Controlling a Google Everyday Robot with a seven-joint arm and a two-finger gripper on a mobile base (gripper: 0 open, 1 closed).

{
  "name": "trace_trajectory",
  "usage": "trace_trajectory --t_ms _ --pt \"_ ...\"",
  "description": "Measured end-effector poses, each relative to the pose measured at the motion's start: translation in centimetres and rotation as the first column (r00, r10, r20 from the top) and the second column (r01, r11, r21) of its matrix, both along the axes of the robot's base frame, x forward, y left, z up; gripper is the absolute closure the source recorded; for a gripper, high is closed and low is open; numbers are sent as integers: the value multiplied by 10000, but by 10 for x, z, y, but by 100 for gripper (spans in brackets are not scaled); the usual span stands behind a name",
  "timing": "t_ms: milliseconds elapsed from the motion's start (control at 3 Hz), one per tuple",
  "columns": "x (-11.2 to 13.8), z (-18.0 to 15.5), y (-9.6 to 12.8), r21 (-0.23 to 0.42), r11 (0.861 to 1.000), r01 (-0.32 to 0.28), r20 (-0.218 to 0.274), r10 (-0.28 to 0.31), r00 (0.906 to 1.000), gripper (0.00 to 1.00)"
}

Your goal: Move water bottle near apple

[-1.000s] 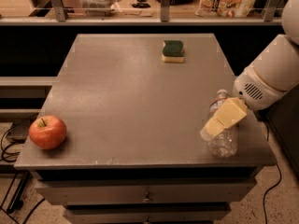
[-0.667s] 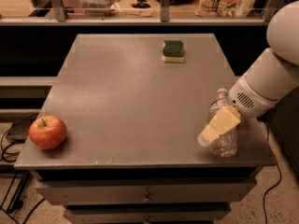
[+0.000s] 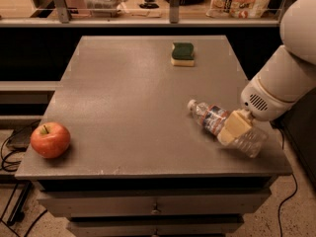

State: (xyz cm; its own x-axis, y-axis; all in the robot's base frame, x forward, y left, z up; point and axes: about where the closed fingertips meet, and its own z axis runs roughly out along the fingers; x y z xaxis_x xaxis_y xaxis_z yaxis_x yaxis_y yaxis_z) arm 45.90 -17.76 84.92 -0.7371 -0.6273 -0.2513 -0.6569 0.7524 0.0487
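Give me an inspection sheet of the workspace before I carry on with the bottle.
Surface: grey table top, flat and matte.
Job's things: water bottle tipped over near the right front corner, cap pointing left and away; apple stem up at the left front corner, far from the bottle.
Clutter: green and yellow sponge near the back edge.
Grippers: tool at the bottle's body, over the table's right front.
Cables: black cables low at the table's left; one cable hanging at the right.
Surroundings: drawers under the top; shelf behind, with packages on it.
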Motion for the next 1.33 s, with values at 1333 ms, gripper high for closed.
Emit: trace_trajectory --t_ms 1333 --pt "4 76 40 160 9842 -1764 1614 1716 9719 100"
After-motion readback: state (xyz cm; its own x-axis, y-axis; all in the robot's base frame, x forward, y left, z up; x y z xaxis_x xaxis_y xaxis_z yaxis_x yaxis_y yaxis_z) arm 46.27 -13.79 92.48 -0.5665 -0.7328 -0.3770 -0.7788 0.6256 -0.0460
